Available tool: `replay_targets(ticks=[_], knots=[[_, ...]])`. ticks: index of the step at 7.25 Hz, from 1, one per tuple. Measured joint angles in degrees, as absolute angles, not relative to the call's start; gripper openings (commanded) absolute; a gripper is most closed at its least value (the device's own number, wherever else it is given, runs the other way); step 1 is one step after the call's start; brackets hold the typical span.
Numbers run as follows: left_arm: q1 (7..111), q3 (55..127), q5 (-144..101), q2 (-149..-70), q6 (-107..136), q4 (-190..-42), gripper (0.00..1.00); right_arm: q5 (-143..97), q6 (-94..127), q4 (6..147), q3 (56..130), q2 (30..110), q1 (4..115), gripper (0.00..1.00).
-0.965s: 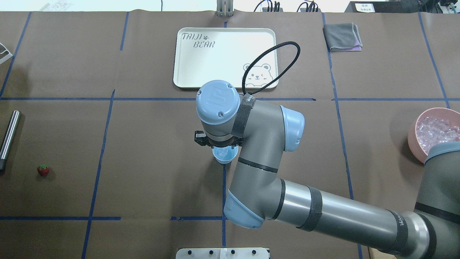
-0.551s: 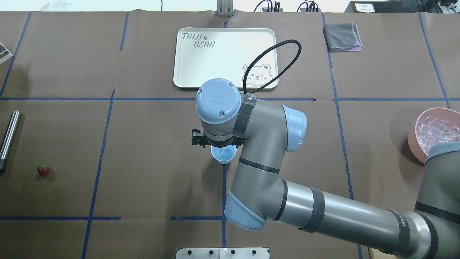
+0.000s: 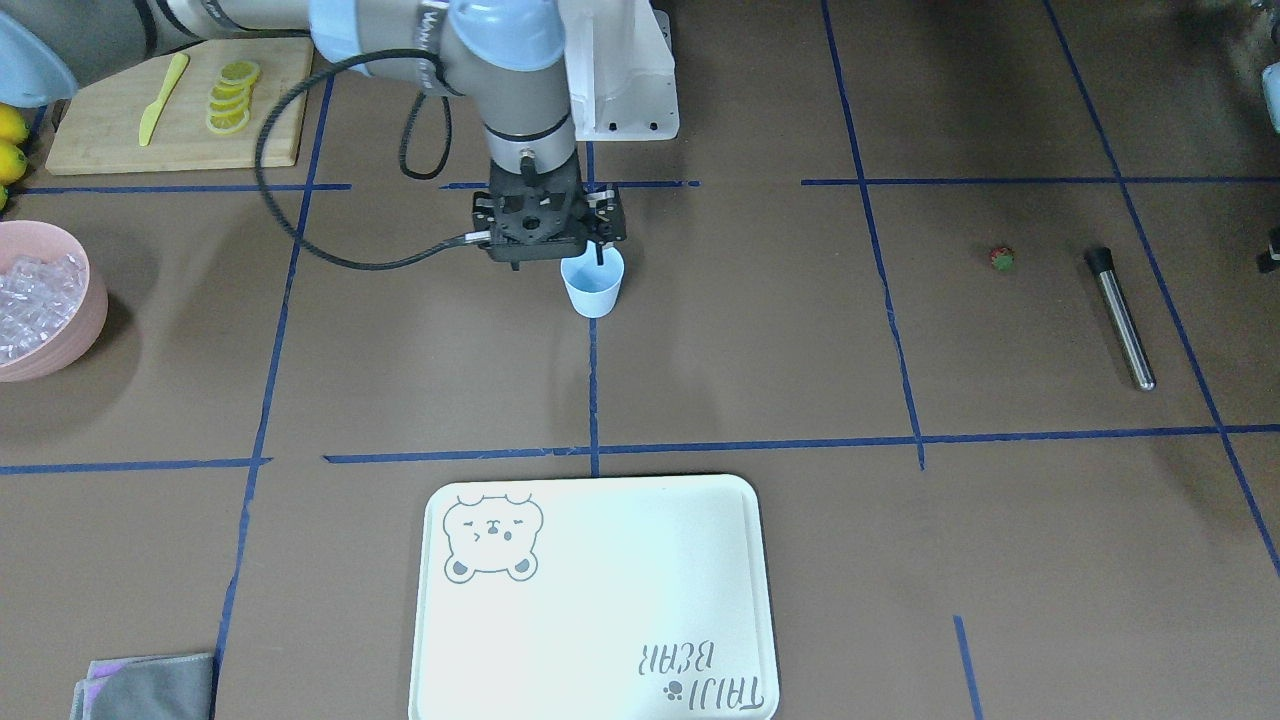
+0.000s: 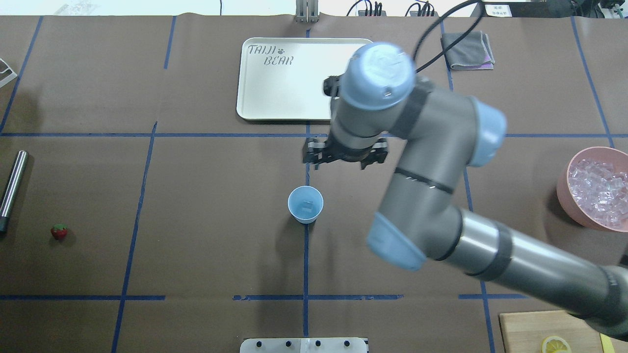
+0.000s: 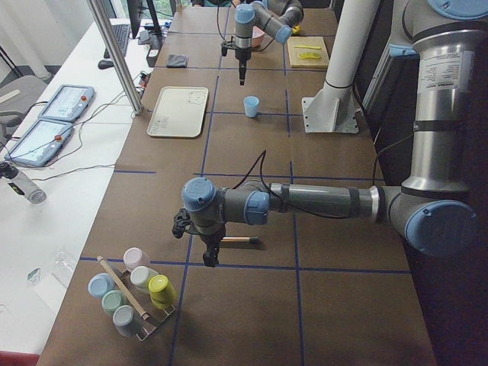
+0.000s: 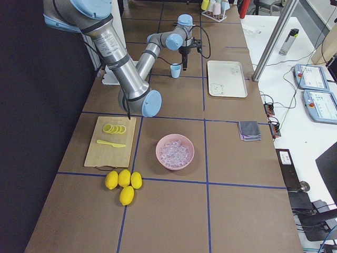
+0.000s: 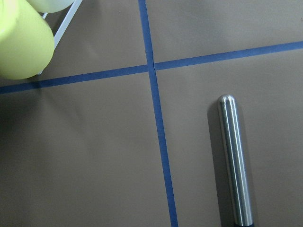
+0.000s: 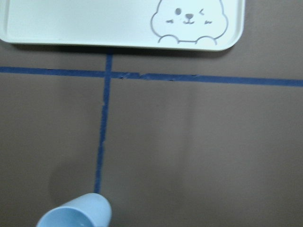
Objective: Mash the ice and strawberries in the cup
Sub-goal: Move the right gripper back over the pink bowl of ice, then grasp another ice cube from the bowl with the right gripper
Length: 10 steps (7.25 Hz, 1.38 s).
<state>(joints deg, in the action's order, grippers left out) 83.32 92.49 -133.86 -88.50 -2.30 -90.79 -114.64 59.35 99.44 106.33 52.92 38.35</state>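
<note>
"Where's the cup?"

"The cup stands upright mid-table on a blue tape line, with one cube of ice inside."

"And the strawberry?"

"The strawberry lies on the table, well off to the robot's left, near a steel rod."

"The grippers?"

"The right gripper hangs above the table on the tray side of the cup. Its jaws stand wide open. The left gripper hovers just beside the rod, and I can't tell how its jaws stand."
</note>
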Motion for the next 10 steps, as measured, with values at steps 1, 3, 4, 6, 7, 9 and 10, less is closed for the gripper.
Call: replay_targets(ticks=[1, 3, 4, 6, 7, 9, 10], knots=[[83.3, 92.5, -133.8, -88.5, -2.3, -90.7, 1.00, -116.9, 52.8, 99.3, 108.6, 57.3, 42.3, 1.00], [83.3, 92.5, -133.8, -88.4, -2.3, -90.6, 1.00, -122.6, 38.4, 98.7, 111.1, 66.1, 51.3, 1.00], [83.3, 92.5, -133.8, -88.4, -2.4, -90.7, 1.00, -125.3, 31.8, 96.8, 111.5, 71.1, 55.6, 1.00], [83.3, 92.5, -133.9, -88.4, -2.4, -91.0, 1.00, -130.8, 18.9, 91.0, 111.5, 82.4, 63.6, 1.00], [83.3, 92.5, -133.9, -88.4, -2.4, -91.0, 1.00, -132.1, 13.4, 89.7, 111.4, 87.1, 66.6, 1.00], [83.3, 92.6, -133.9, -88.4, -2.4, -91.1, 1.00, -132.7, 7.7, 87.1, 111.0, 93.7, 69.5, 0.99], [83.3, 92.6, -133.9, -88.4, -2.4, -91.1, 1.00, -132.6, 7.1, 83.5, 110.0, 96.3, 70.0, 0.81]])
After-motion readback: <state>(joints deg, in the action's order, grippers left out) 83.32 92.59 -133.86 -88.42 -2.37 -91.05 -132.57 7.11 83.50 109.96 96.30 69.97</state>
